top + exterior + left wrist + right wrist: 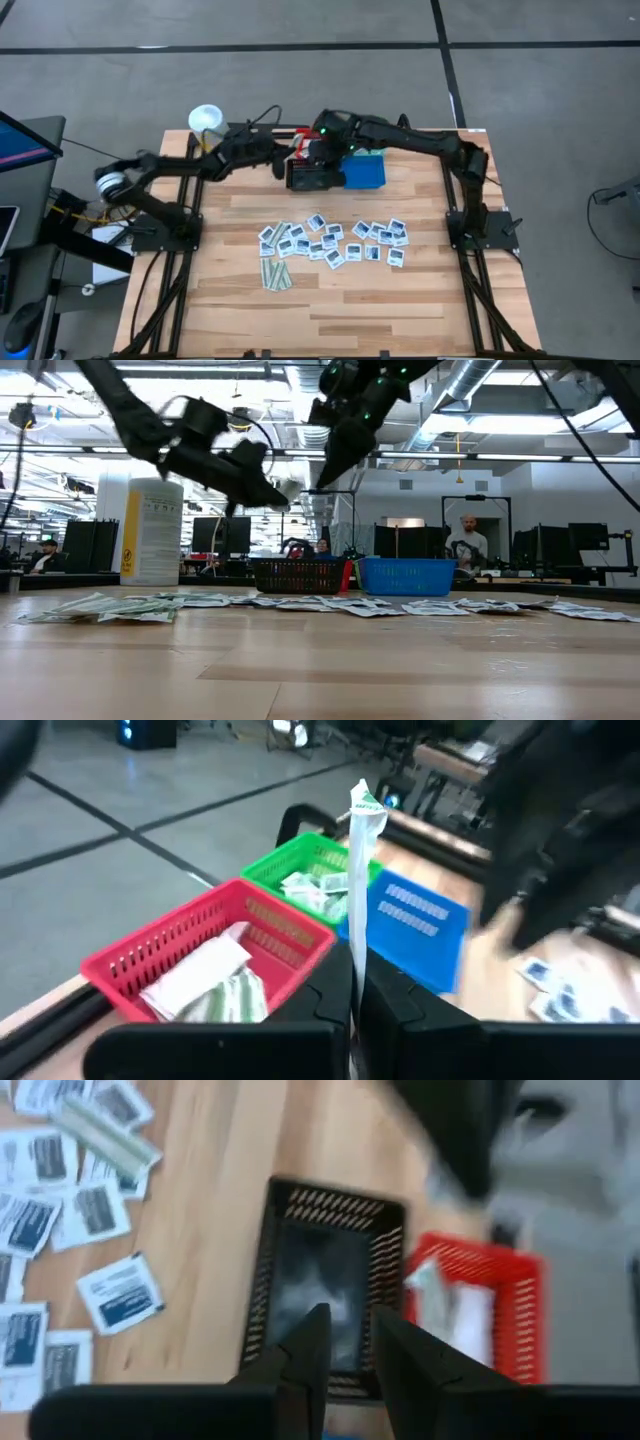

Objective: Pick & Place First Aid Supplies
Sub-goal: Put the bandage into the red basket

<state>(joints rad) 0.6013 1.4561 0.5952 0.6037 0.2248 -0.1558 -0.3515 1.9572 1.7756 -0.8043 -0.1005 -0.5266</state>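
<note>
The left gripper [352,1005] is pinched shut on a narrow pale green-white strip [358,890], which stands up from between its fingers, and it hangs above the bins at the far side of the table [350,300], so the step in hand looks like the carry-and-drop of this one strip; the next move, as I judge it, calls for lining the strip up over the bin that takes its kind and then parting the fingers without letting it snag on a wall. Just beyond the strip sit the red bin [215,945], holding a few crumpled pale packets, the green bin [310,870], with several green-white strips in it, and the blue bin [415,925], whose inside is not shown. The right gripper [345,1345] hovers over the black bin [330,1280] with its fingers a little apart and nothing seen between them; the bin's floor is too blurred to tell what lies there. Nearer the front, well apart from the bins, most of the supplies are not yet sorted: square white packets [335,240] lie scattered in a band, with a small heap of strips [275,272] beside them
</note>
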